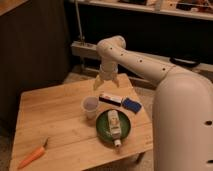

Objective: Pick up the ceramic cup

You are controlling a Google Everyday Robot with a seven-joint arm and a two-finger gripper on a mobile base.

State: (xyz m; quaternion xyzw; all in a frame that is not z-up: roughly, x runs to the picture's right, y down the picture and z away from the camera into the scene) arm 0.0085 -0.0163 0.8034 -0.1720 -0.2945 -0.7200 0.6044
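In the camera view, the gripper (106, 83) hangs over the far part of the wooden table (55, 117), fingers spread apart and holding nothing. The ceramic cup (90, 106) stands upright below it, nearer the camera and slightly leftward in the picture. A good approach would centre over the cup, descend straight and straddle its wall, staying clear of the green plate (102, 132) just beside it.

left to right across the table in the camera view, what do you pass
carrot → cup → bottle → blue block. The gripper hangs open over the table's far side, behind the cup and a little to its right.
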